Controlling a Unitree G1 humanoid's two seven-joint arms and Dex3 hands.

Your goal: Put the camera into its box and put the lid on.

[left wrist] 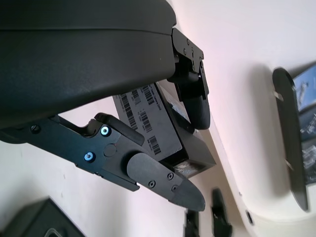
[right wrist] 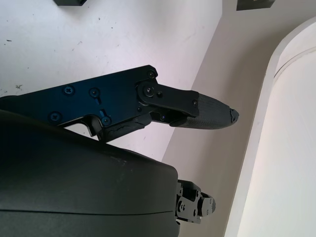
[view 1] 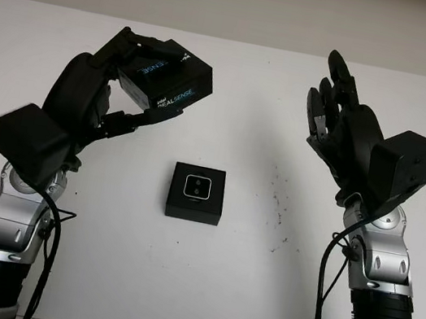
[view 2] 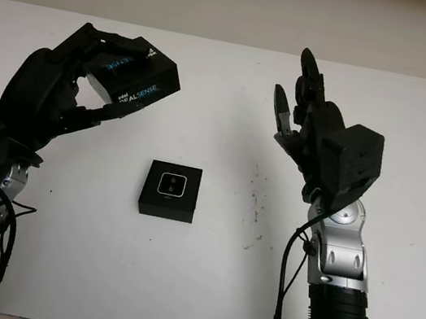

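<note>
The fingers (left wrist: 195,106) of the left hand (view 1: 95,102) were closed around the lid (view 1: 165,77), held tilted above the surface (view 1: 256,291). The lid looked light, stiff and smooth, best gripped by its side walls. The box (view 1: 196,194) lay centrally, the camera (view 1: 196,187) inside. The right hand (view 1: 342,129) hung open, well apart.

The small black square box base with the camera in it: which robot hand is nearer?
Left. The left robot hand, holding the black RealSense lid, is raised just beyond the black box base; the open right robot hand is farther off to its side.
</note>
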